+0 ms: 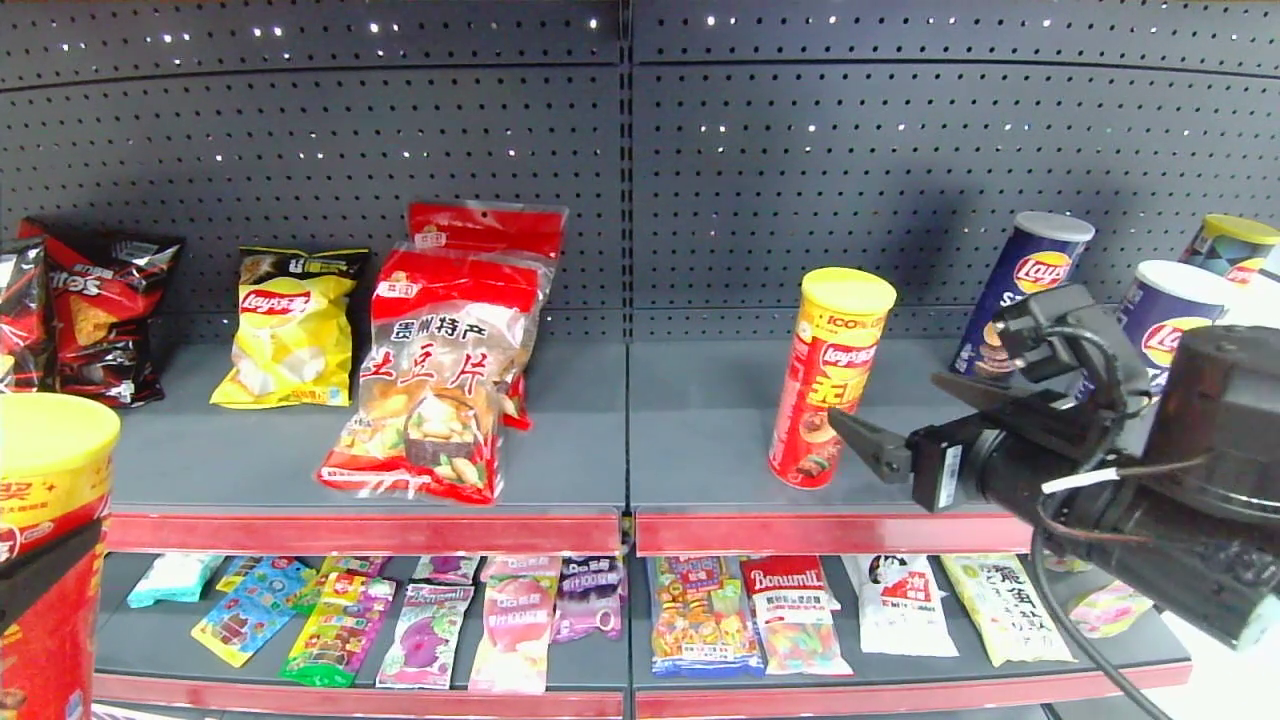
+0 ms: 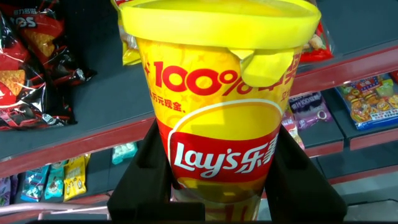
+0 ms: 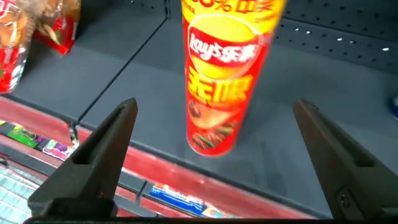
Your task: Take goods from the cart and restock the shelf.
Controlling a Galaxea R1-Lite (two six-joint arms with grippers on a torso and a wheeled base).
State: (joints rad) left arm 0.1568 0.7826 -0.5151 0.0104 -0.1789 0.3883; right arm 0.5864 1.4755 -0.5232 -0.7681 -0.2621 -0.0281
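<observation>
Can (image 1: 830,375) is stood upright on shelf (image 1: 700,440), near its front edge, yellow lid on top. Right gripper (image 1: 885,400) is held open just beside it, jaws spread wide, can not touched. Second can (image 2: 217,124) is clamped upright in left gripper (image 2: 221,186), in front of the shelf's left part

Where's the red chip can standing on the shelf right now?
In the head view the red chip can stands upright near the front of the upper shelf, right half, between red snack bags and blue cans, before the open right pincer.
</observation>
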